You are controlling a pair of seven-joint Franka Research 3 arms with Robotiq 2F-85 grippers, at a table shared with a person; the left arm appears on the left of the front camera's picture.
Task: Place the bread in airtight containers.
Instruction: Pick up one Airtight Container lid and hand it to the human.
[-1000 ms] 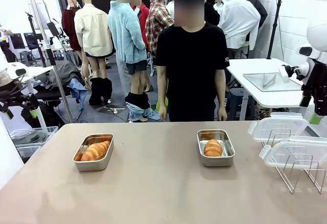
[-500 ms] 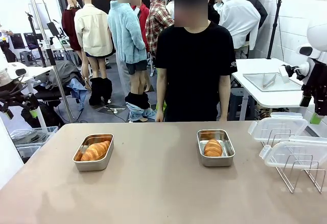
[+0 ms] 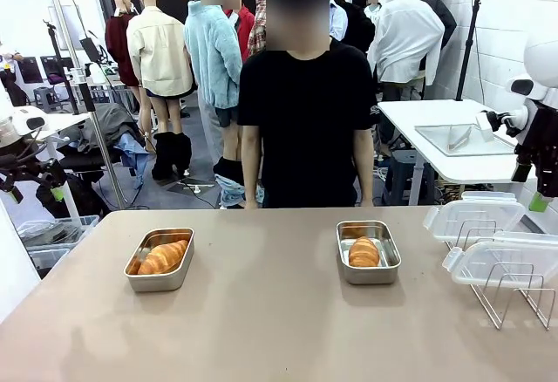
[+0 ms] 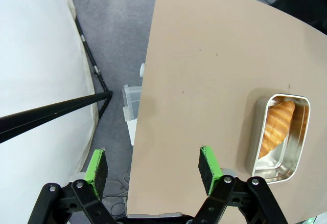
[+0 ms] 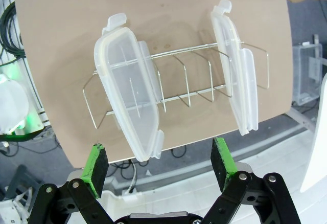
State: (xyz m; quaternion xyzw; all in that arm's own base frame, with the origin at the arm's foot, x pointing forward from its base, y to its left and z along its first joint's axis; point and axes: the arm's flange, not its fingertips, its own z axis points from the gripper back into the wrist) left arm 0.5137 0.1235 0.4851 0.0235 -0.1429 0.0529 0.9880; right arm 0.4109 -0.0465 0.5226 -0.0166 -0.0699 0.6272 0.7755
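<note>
Both rolls are judged to be already seated, so lidding is taken as the step in hand. The right gripper [image 5: 160,161] is held with its fingers spread wide and nothing between them. Two clear lids [image 5: 130,93] are propped in a wire rack [image 3: 506,299] directly beyond its fingertips. A lid is best taken by a long edge, lifted clear of the wires, then pressed down level over a tin.

The left gripper [image 4: 153,163] is likewise spread and empty. One tin [image 4: 253,132] with its croissant [image 4: 276,127] lies ahead and to the right of its fingers.

The second tin [image 3: 390,260], with its roll [image 3: 364,252], is set farther along the smooth tan table [image 3: 261,330]. A person [image 3: 305,120] stands at the far edge, with a cluttered workshop behind.
</note>
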